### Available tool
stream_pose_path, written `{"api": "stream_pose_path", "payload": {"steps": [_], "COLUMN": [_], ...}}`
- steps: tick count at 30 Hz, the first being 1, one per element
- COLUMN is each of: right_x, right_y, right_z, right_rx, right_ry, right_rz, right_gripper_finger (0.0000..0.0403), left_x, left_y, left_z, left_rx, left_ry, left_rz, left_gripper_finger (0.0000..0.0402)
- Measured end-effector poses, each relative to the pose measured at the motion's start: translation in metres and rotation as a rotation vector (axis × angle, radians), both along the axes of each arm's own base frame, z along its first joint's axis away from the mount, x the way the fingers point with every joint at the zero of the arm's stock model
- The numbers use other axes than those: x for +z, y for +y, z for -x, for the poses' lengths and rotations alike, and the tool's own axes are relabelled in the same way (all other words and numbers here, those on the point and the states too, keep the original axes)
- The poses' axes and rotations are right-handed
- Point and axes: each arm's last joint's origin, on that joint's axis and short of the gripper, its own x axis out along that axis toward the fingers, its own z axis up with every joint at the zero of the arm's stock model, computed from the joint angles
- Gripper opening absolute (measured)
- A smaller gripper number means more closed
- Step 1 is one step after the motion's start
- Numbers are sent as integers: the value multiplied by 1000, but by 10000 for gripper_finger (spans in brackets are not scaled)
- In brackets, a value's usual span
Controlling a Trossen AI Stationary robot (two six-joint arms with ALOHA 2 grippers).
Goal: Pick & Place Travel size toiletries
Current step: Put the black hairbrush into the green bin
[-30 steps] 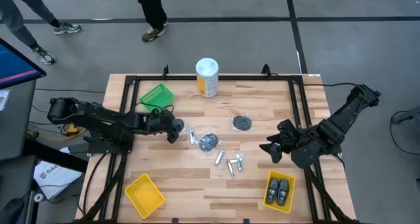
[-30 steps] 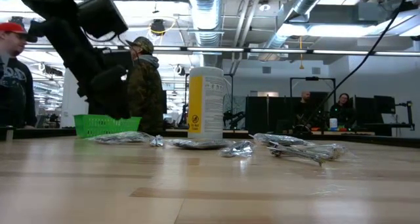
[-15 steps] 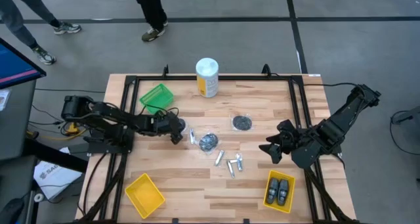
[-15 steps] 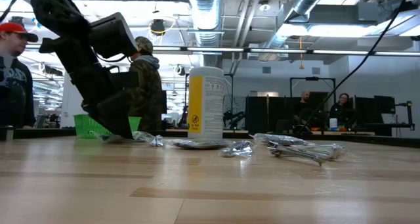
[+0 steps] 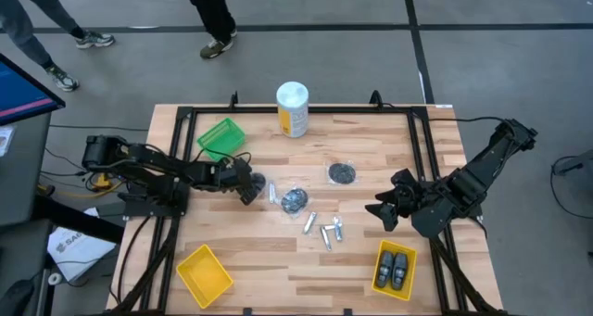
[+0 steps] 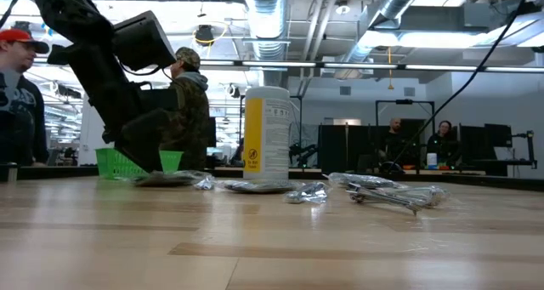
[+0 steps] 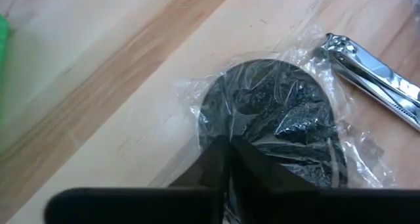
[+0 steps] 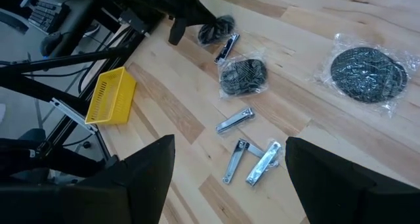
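Note:
A dark round disc in clear plastic wrap (image 7: 275,112) lies flat on the wooden table (image 5: 371,140), left of centre (image 5: 257,180). My left gripper (image 7: 226,152) is shut at its near edge (image 5: 249,190). Two more wrapped discs (image 5: 295,200) (image 5: 342,173) and several silver clippers (image 5: 324,231) lie at mid-table. Two dark oval pods (image 5: 394,270) lie in a yellow bin (image 5: 379,281) at the near right. My right gripper (image 5: 378,210) hangs open above the table's right part, holding nothing. My left gripper's two fingers (image 7: 213,161) are closed together on the wrapped disc's edge (image 7: 220,129), on the side toward the table's left. They slant down from the left. Whether they pinch only the plastic or also the disc, I cannot tell. The disc lies flat on the table (image 6: 170,179).
A tall white-and-yellow canister (image 5: 293,109) stands at the far middle. A green bin (image 5: 222,135) sits at the far left and another yellow bin (image 5: 204,274) at the near left. One clipper (image 7: 374,73) lies just right of the held disc. People stand beyond the far edge.
My left gripper has come down and a little toward the table's right, onto the leftmost disc, and has shut at its edge. The disc has stayed on the table.

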Motion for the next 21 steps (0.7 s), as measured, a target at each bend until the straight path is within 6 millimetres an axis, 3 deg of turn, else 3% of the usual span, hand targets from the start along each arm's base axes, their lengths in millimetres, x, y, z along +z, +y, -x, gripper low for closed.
{"api": "stream_pose_path", "payload": {"steps": [12, 21], "right_x": [0, 0], "right_y": [0, 0], "right_z": [0, 0], "right_rx": [0, 0], "right_ry": [-1, -1], "right_rz": [-1, 0], "right_gripper_finger": [276, 276], "left_x": [3, 38], "left_y": [-2, 0], "left_z": [-1, 5], "left_rx": [-4, 28], "left_ry": [-38, -226], "left_rz": [58, 15], "left_gripper_finger": [1, 1]}}
